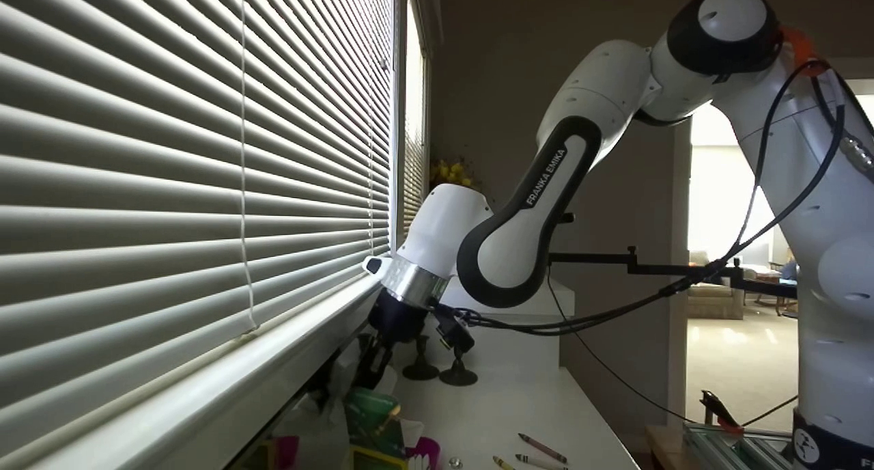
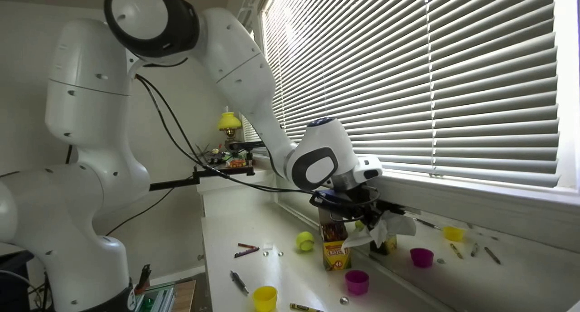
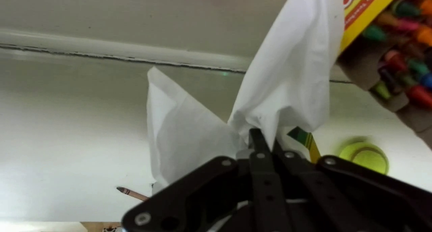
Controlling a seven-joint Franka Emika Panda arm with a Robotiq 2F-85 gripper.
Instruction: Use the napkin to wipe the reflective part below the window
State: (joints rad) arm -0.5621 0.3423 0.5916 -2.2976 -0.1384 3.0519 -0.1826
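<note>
The window, with white slatted blinds (image 1: 171,183), shows in both exterior views (image 2: 408,76). Below its sill, the reflective part (image 2: 512,280) is a smooth pale grey panel mirroring cups and crayons. In the wrist view the panel (image 3: 101,9) lies below a dark seam. My gripper (image 3: 265,139) is shut on the crumpled white napkin (image 3: 290,66), which fans out past the fingertips on both sides. In an exterior view the gripper (image 2: 374,221) points down under the sill, with the napkin (image 2: 394,226) close to the panel. I cannot tell whether they touch.
An open crayon box (image 2: 336,255) stands right beside the gripper. A tennis ball (image 2: 305,241), a magenta cup (image 2: 357,282), a yellow cup (image 2: 265,298), a pen (image 2: 239,282) and crayons lie on the white counter. The sill (image 1: 171,395) juts out above the gripper.
</note>
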